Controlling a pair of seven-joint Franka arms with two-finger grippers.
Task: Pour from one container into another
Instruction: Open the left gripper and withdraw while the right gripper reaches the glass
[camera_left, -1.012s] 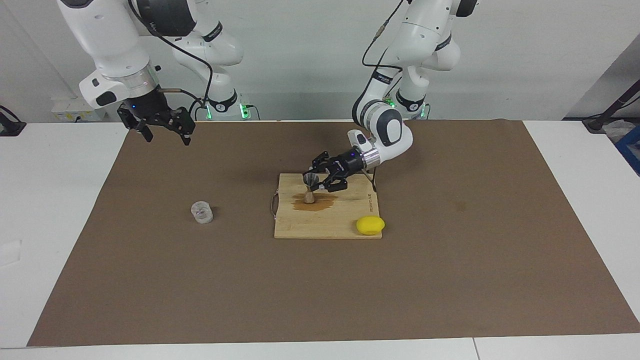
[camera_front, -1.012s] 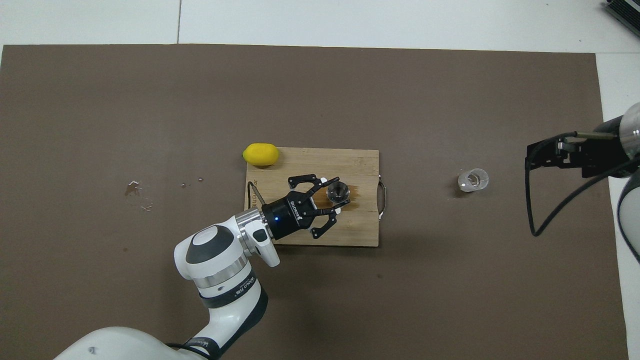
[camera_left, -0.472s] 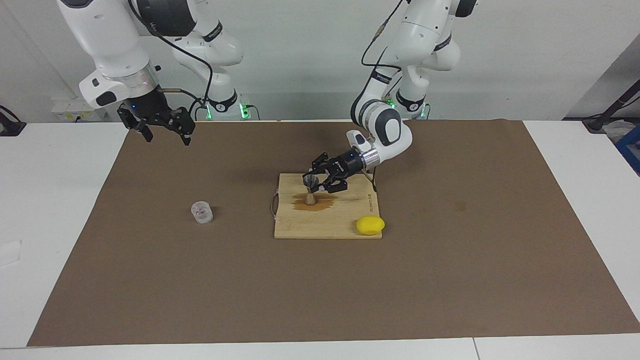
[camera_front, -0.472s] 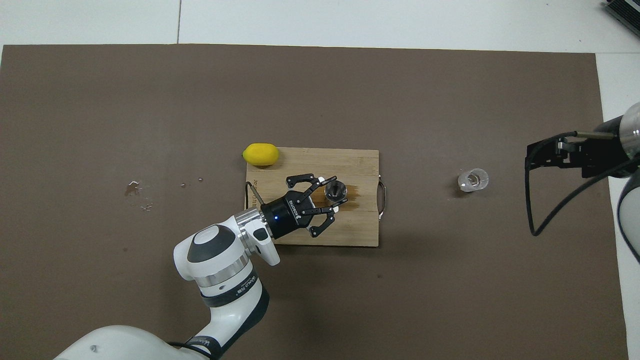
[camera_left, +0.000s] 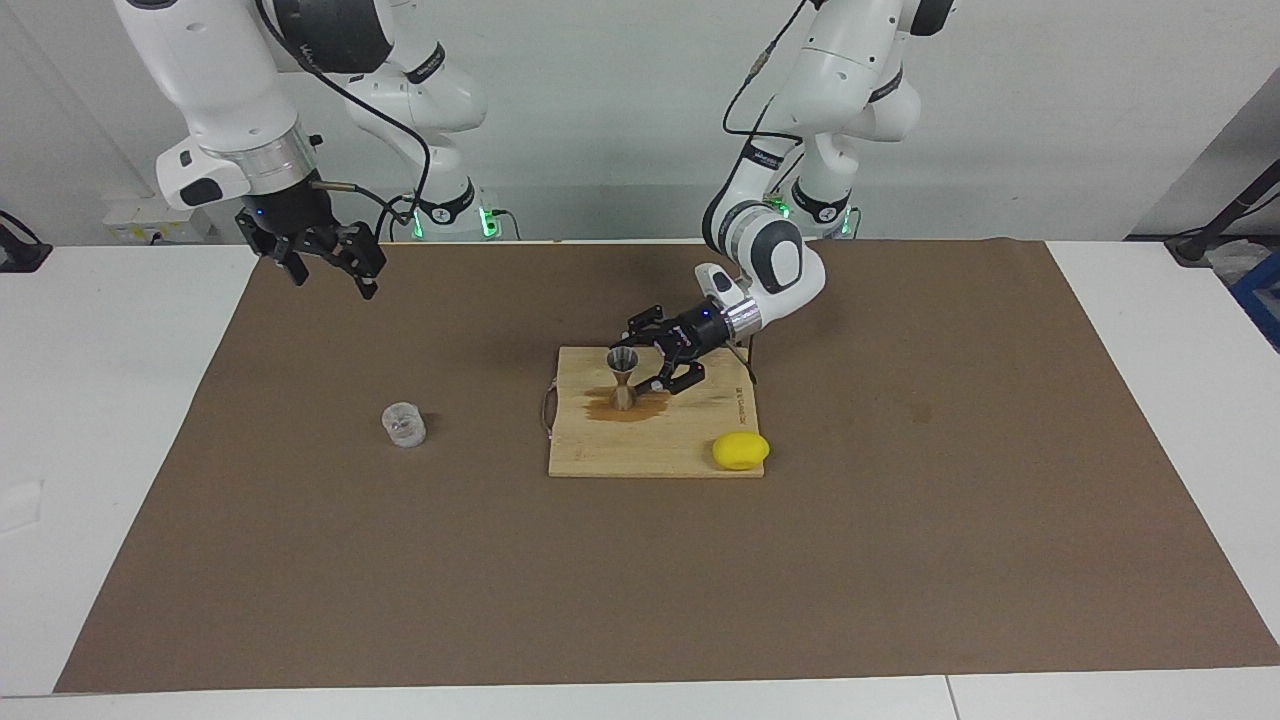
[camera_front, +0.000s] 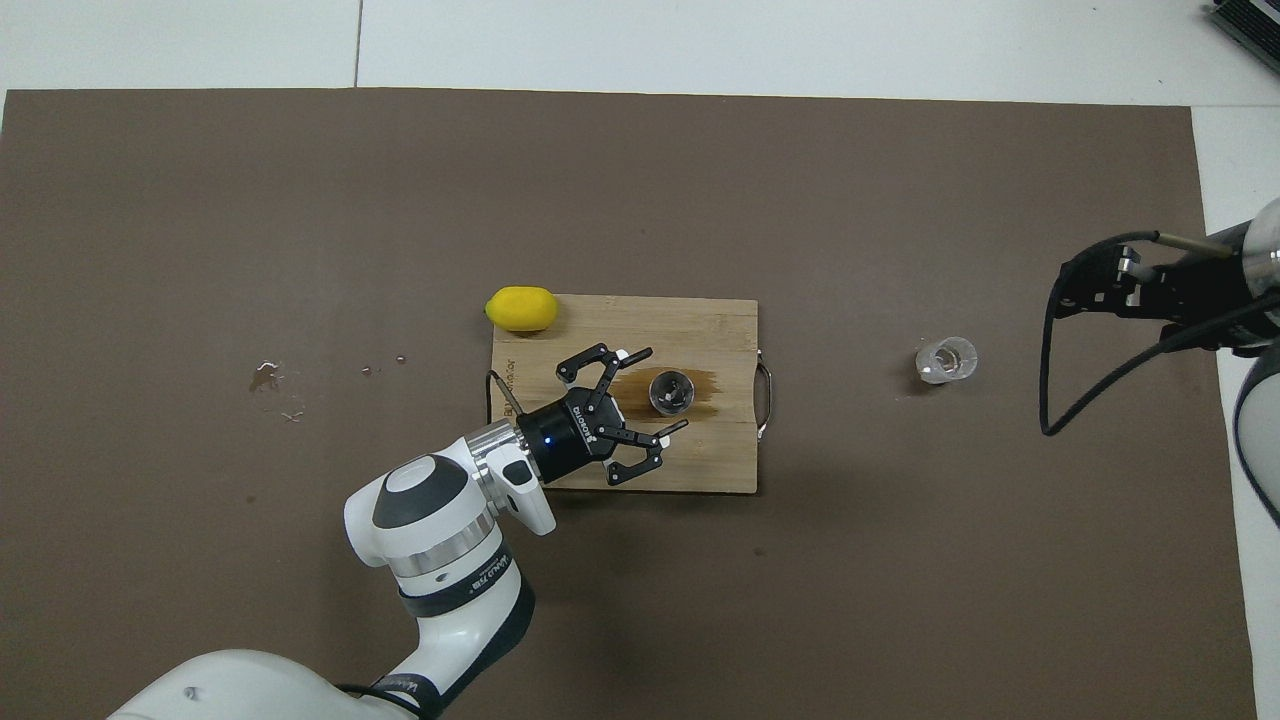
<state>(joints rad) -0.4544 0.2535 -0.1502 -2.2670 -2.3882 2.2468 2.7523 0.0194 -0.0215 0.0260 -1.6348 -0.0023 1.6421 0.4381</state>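
step: pour looks done, release | jigger upright on wet board | left gripper fingers apart beside jigger | tumbler off board toward right arm's end, probably empty | right gripper over mat, fingers apart, waits | next: left arm clears without tipping jigger

Legible text on the left gripper: "ROBOTIQ".

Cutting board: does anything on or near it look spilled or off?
Yes. A brown wet stain spreads on the cutting board around the upright jigger, beside the open left gripper. Small droplets also mark the mat toward the left arm's end.
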